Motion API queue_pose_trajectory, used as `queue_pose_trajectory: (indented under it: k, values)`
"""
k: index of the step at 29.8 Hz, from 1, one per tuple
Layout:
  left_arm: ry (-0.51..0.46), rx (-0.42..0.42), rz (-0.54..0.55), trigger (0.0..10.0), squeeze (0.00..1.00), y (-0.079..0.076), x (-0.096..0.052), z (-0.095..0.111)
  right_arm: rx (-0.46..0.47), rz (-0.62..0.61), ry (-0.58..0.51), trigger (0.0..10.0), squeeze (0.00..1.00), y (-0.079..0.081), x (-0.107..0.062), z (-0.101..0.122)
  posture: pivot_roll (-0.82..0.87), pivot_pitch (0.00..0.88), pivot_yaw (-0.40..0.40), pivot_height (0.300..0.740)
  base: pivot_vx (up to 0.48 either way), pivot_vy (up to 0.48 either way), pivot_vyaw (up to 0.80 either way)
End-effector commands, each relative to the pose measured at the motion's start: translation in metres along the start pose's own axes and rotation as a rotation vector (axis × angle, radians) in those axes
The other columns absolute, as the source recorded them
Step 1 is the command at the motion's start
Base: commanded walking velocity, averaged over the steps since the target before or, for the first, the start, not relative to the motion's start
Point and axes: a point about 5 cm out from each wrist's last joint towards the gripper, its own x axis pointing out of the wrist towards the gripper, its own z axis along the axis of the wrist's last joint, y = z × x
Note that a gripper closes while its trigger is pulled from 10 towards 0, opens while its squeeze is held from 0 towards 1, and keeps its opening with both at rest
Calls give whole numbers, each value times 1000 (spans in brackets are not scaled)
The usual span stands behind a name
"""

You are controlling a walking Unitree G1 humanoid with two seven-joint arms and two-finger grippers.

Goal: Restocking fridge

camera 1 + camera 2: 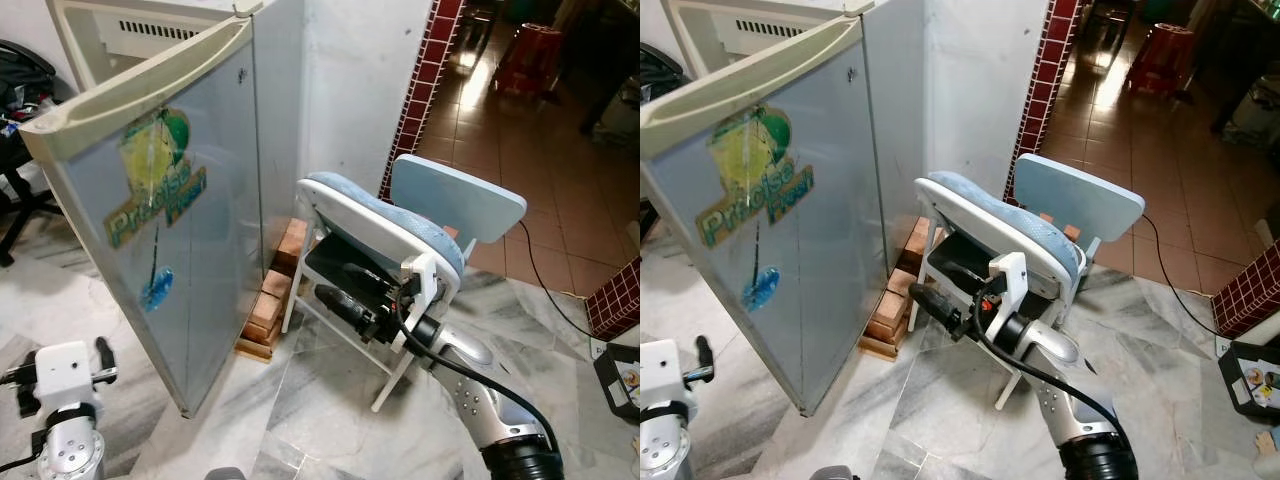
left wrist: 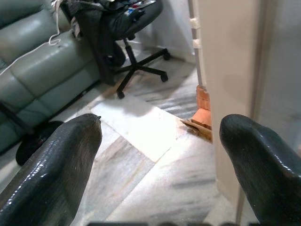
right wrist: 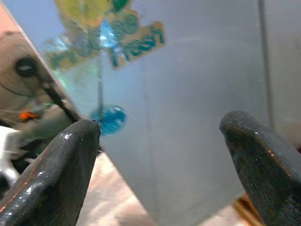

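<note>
**Fridge door ajar, both arms empty**

The fridge (image 1: 180, 210) stands at the robot's left front, a small pale grey box with a smooth, glossy door swung partly open. The door's top edge is a cream plastic rim, and its face carries a yellow-green sticker (image 1: 155, 180) with rounded lettering and a small blue blot below. The cabinet sits raised on a stack of orange bricks (image 1: 272, 295) over a wooden board, against a white plastered wall.

The right end effector (image 1: 330, 296) is held out low toward the door's face, just in front of a chair. Its two long black fingers (image 3: 56, 179) are spread wide with nothing between them; in the right wrist view they frame the sticker and the shiny door panel.

The left end effector (image 2: 160, 169) hangs low beside the door's outer edge, its rounded, glossy fingers also wide apart and empty. Beyond them lie the floor, a black swivel chair (image 2: 127, 28) on a star base, and a grey-green leather sofa (image 2: 33, 52).

The chair (image 1: 400, 240) by the fridge has a white metal frame and padded light blue seat and back, tipped at an angle. The floor (image 1: 330, 400) is veined grey marble, meeting brown glazed tile (image 1: 560, 150) farther off.
</note>
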Motion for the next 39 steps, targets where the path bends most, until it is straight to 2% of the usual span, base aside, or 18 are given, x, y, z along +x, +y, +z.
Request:
queue_pose_trajectory:
  k: [1, 3, 4, 6, 7, 10, 14, 16, 23, 25, 26, 28, 29, 30, 32, 35, 39]
  values:
    - [-73, -6, -66, 10000, 0, -13, 6, 17, -56, -79, -13, 10000, 0, -9, 1, 5, 106, 0, -55, 740, 0, 0, 0]
    - [-97, -22, -92, 10000, 0, -19, 8, 24, -84, -127, -23, 10000, 0, -13, 0, 7, 105, 0, -54, 740, 0, 0, 0]
    - [-142, -24, -127, 10000, 0, -27, 11, 35, -111, -194, -33, 10000, 0, -20, -1, 10, 101, 0, -53, 740, 0, 0, 0]
    - [-163, -22, -141, 10000, 0, -30, 11, 40, -117, -221, -34, 10000, 0, -22, -1, 10, 100, 0, -51, 740, 0, 0, 0]
    - [-229, -19, -207, 10000, 0, -43, 13, 57, -148, -312, -35, 10000, 0, -32, -7, 14, 96, 0, -51, 740, 0, 0, 0]
    - [-295, -21, -278, 10000, 0, -57, 13, 76, -185, -455, -33, 10000, 0, -46, -17, 18, 90, 0, -49, 740, 0, 0, 0]
    - [-335, -34, -353, 10000, 0, -69, 12, 90, -211, -511, -27, 10000, 0, -54, -26, 23, 72, 0, -40, 740, 0, 65, 0]
    - [-344, -59, -401, 10000, 0, -77, 12, 96, -239, -544, 14, 10000, 0, -59, -33, 23, 67, 0, -34, 740, 0, 480, 0]
    - [-326, -63, -434, 10000, 0, -80, 7, 89, -281, -609, 3, 10000, 0, -55, -42, 15, 59, 0, -38, 740, 0, 480, 0]
    - [-319, -66, -439, 10000, 0, -80, 4, 85, -255, -659, -37, 10000, 0, -54, -42, 13, 61, 0, -42, 740, 0, 480, 0]
    - [-312, -74, -443, 10000, 0, -81, 2, 83, -202, -743, -71, 10000, 0, -58, -43, 11, 61, 0, -47, 740, 0, 480, 0]
    - [-306, -80, -447, 10000, 0, -83, 0, 81, -141, -813, -97, 10000, 0, -61, -45, 8, 61, 0, -45, 740, 0, 480, 0]
    - [-306, -80, -447, 10000, 0, -83, 0, 81, -141, -813, -97, 10000, 0, -61, -45, 8, 61, 0, -45, 740, 0, 480, 0]
    - [-301, -83, -457, 10000, 0, -85, -1, 78, -126, -868, -122, 10000, 0, -63, -48, 7, 62, 0, -50, 740, 0, 480, 0]
    - [-296, -91, -468, 10000, 0, -90, -1, 77, -129, -944, -165, 10000, 0, -65, -54, 8, 54, 0, -42, 740, 0, 480, 0]
    - [-299, -101, -471, 10000, 0, -92, 1, 80, -158, -966, -176, 10000, 0, -65, -56, 9, 48, 0, -36, 740, 0, 480, 0]
    - [-320, -113, -495, 10000, 0, -99, 5, 91, -239, -932, -162, 10000, 0, -61, -55, 10, 30, 0, -14, 740, 0, 480, 0]
